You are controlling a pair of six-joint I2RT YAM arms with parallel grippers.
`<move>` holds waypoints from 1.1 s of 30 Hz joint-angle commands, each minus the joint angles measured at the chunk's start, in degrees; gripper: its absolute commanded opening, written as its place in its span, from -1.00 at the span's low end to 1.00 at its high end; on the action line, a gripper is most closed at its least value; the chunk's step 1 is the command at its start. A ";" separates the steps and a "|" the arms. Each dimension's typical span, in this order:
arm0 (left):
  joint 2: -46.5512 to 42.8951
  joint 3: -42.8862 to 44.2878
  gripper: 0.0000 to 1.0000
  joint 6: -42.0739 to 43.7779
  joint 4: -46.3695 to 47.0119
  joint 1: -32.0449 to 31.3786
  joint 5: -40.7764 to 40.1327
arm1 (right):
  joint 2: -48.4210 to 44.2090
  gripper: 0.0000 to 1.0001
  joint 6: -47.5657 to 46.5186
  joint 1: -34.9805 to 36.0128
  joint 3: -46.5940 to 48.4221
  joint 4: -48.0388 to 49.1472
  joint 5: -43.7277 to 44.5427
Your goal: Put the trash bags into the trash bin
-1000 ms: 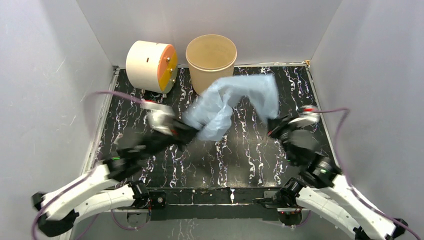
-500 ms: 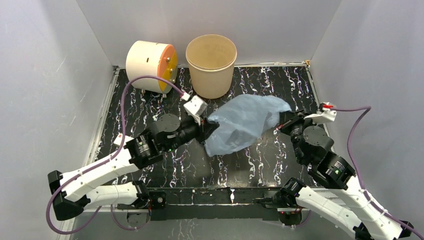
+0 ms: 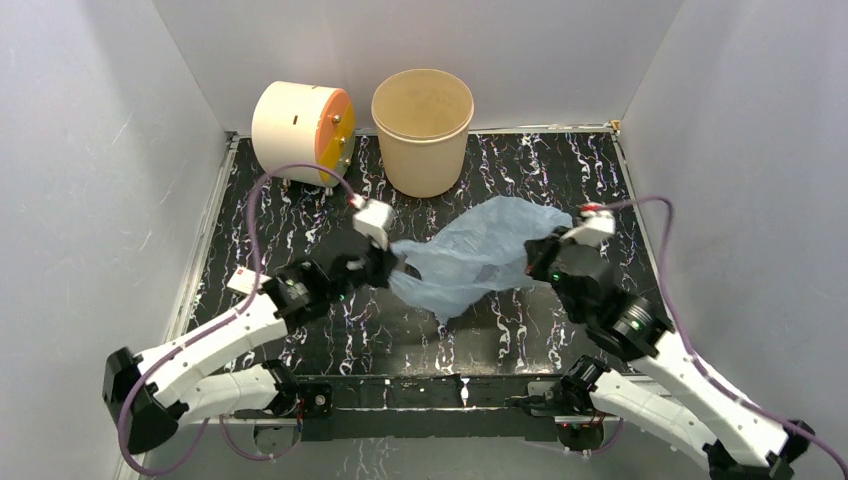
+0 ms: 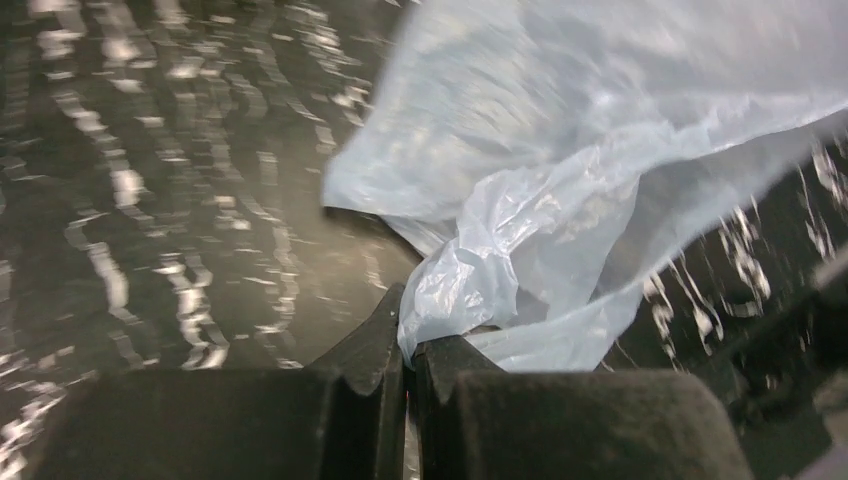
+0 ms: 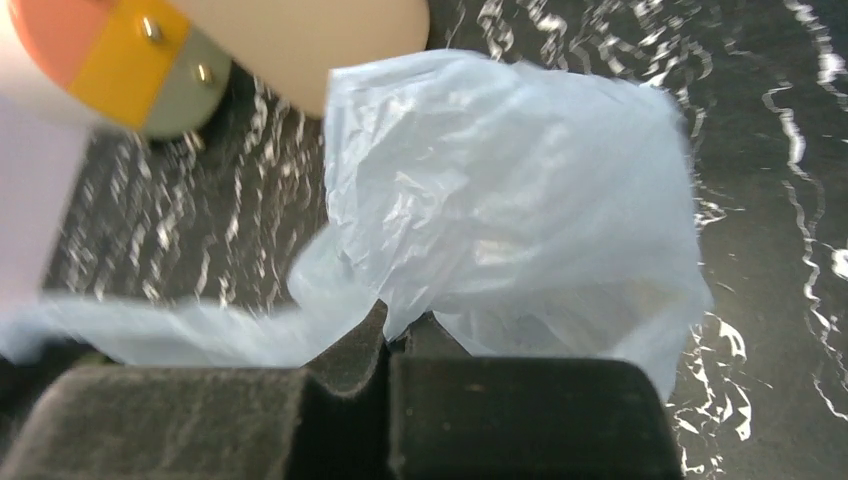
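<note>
black marbled table (image 3: 500,330) bears trash bin (image 3: 423,165) (upright) and drum (image 3: 290,125).

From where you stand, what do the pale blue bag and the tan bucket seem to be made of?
The bag looks like thin plastic film: translucent, crinkled, with glossy highlights. The bucket could be matte paperboard or plastic, judging by its plain tan walls and rolled rim; the look leaves it open.

Soft, even light keeps the overhead view crisp, while both wrist views blur, the trash bag (image 4: 620,110) smeared upper right and glare streaking the glossy tabletop (image 4: 120,190).
</note>
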 commanded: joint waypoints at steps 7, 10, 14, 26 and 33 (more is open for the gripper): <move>4.55 7.34 -1.00 0.27 -10.99 27.34 20.59 | 30.34 -1.00 -12.08 -0.19 13.85 4.45 -21.20; 4.26 5.53 -1.00 -3.38 -4.18 31.60 24.98 | 37.17 -1.00 -11.92 -0.56 19.76 2.24 -25.19; 11.23 25.77 -1.00 0.91 -11.23 35.93 28.59 | 42.49 -1.00 -17.70 -1.22 33.09 2.44 -28.92; -16.52 -2.36 -1.00 -14.62 19.21 34.72 53.12 | 1.85 -1.00 -16.14 -1.23 -10.48 27.89 -13.16; -35.47 -31.06 -1.00 -25.40 15.66 22.52 32.14 | -3.45 -1.00 13.12 -1.39 -21.81 6.95 -13.81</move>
